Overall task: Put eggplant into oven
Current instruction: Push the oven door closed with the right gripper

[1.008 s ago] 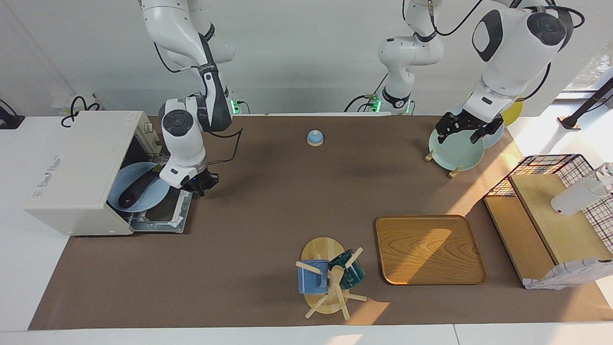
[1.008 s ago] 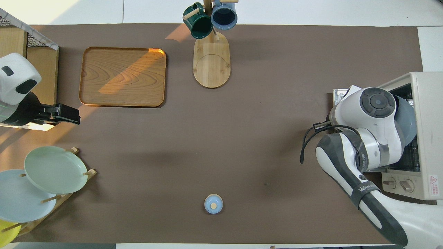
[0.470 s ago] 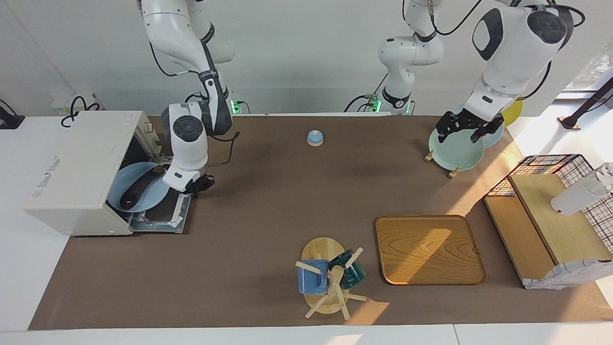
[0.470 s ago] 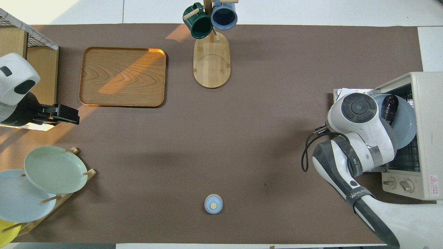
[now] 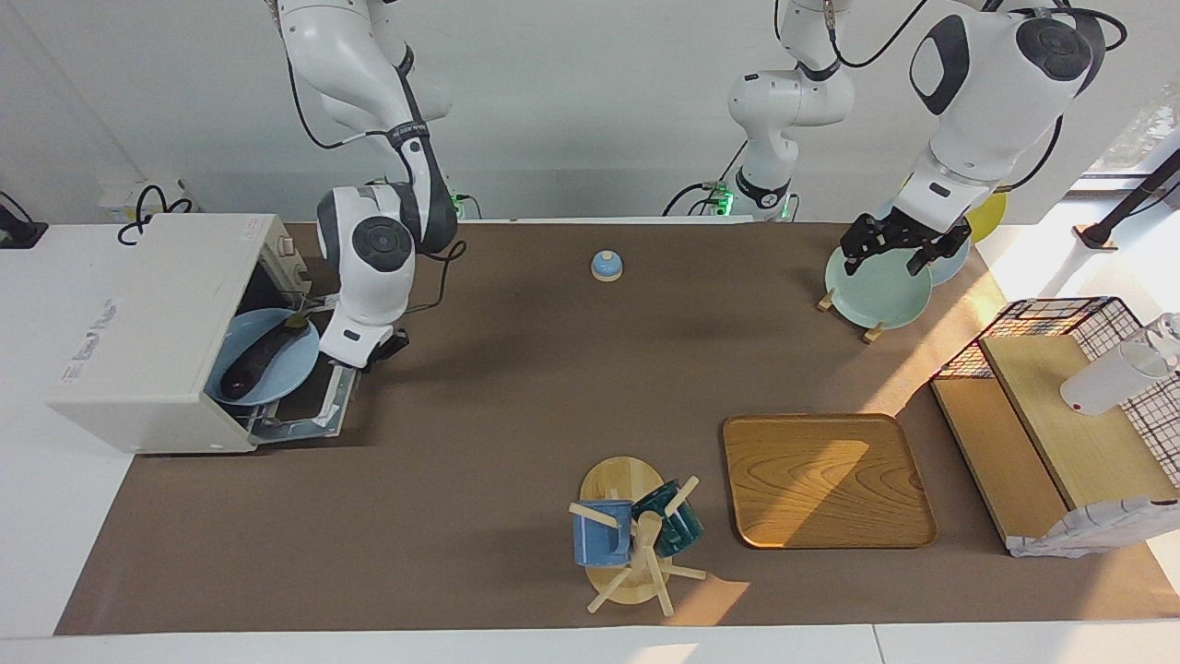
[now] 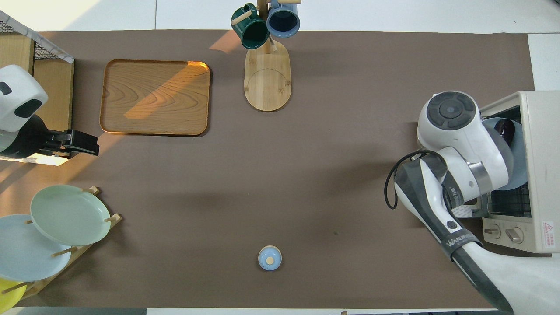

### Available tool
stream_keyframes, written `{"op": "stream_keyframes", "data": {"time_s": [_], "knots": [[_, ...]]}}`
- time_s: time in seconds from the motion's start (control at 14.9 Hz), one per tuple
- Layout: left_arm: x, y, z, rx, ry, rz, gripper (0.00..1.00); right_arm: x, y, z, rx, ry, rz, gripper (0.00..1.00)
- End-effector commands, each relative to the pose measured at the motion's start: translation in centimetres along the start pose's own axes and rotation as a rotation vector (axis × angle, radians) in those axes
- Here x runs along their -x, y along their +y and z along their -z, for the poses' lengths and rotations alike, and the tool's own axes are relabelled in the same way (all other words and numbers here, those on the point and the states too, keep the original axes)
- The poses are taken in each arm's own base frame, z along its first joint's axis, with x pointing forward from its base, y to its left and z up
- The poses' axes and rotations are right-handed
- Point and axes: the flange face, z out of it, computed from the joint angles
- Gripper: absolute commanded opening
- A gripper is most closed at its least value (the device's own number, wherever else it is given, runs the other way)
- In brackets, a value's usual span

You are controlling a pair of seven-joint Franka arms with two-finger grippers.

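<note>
The eggplant (image 5: 260, 358) lay on a blue plate (image 5: 293, 376) inside the open oven (image 5: 152, 332). Right end effector (image 5: 383, 349), fingers closed and empty, sat at the raised door's edge. Left end effector (image 5: 891, 245) waited open over a green plate (image 5: 876, 293).

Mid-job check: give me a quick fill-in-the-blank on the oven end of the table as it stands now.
1. The eggplant lies on a blue ____ in the oven.
2. The oven's door is ____.
3. The right pincer is ____, over the door's edge.
4. The left pincer hangs over the ____ plate in the rack.

Missing words: plate; open; shut; green
</note>
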Motion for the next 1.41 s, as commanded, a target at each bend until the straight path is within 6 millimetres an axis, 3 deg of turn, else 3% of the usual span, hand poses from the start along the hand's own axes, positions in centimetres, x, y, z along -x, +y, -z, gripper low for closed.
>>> {"op": "stream_keyframes", "data": {"time_s": [0.0, 0.2, 0.6, 0.67, 0.87, 1.01, 1.14, 1.28, 1.34], "knots": [[0.7, -0.3, 1.7, 0.008, 0.002, 0.005, 1.00, 2.5, 5.7, 2.5, 0.033, -0.021, 0.020, 0.00], [1.0, -0.3, 2.3, 0.005, -0.011, 0.002, 1.00, 5.1, 7.7, 3.7, -0.006, -0.042, 0.009, 0.00], [1.1, -0.4, 2.3, 0.005, -0.012, 0.005, 1.00, 8.2, 11.3, 3.6, -0.029, -0.061, 0.008, 0.00], [1.2, -0.4, 2.2, 0.005, -0.018, 0.007, 1.00, 8.9, 11.3, 4.6, -0.047, -0.063, -0.007, 0.00], [1.8, -0.5, 2.2, 0.006, -0.034, 0.007, 1.00, 10.8, 12.3, 10.5, -0.169, -0.055, -0.082, 0.00], [1.8, -0.5, 2.3, 0.004, -0.030, 0.007, 1.00, 11.0, 12.9, 13.6, -0.249, 0.029, -0.115, 0.16], [1.7, -0.6, 2.3, 0.005, -0.024, 0.007, 1.00, 10.1, 12.8, 15.4, -0.338, 0.113, -0.136, 0.35], [1.6, -0.6, 2.3, 0.005, -0.021, 0.005, 1.00, 9.5, 12.2, 14.4, -0.343, 0.114, -0.187, 0.35], [1.6, -0.6, 2.3, 0.005, -0.021, 0.005, 1.00, 9.4, 11.5, 14.2, -0.356, 0.107, -0.191, 0.43]]}}
